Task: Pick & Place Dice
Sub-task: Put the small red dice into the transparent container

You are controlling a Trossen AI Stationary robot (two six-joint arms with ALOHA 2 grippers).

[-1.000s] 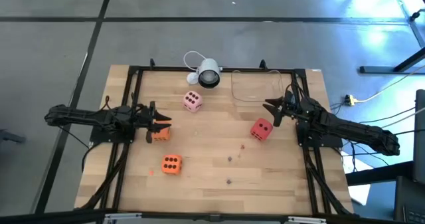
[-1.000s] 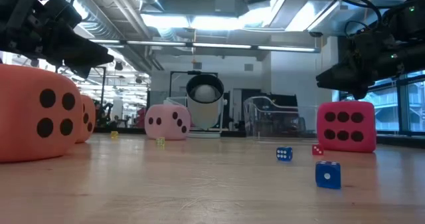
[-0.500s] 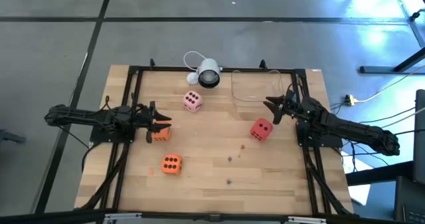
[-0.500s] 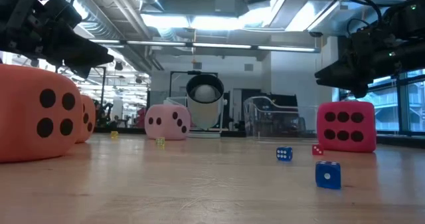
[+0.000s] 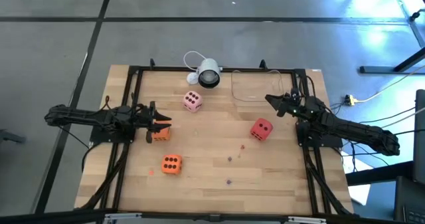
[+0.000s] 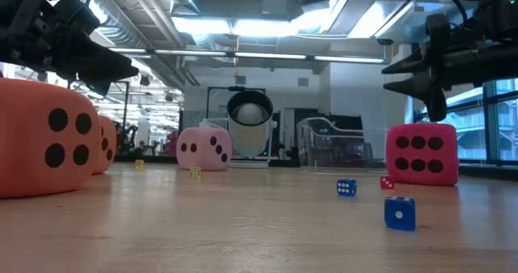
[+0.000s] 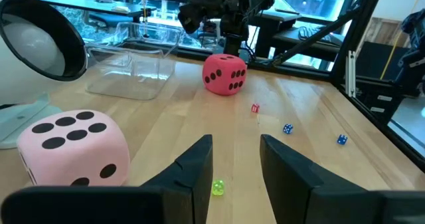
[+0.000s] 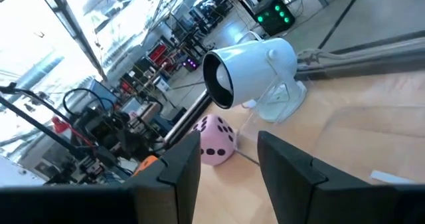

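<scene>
While both wait open, dice lie untouched.

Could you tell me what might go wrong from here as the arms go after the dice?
1. The right gripper, jaws open and empty, hangs by the clear container and could knock it.
2. Tiny dice scattered near the red die could get nudged.
3. The left gripper sits over an orange die; descending off-centre might push it away.

A white lamp stands beside what looks like a clear tray.
</scene>
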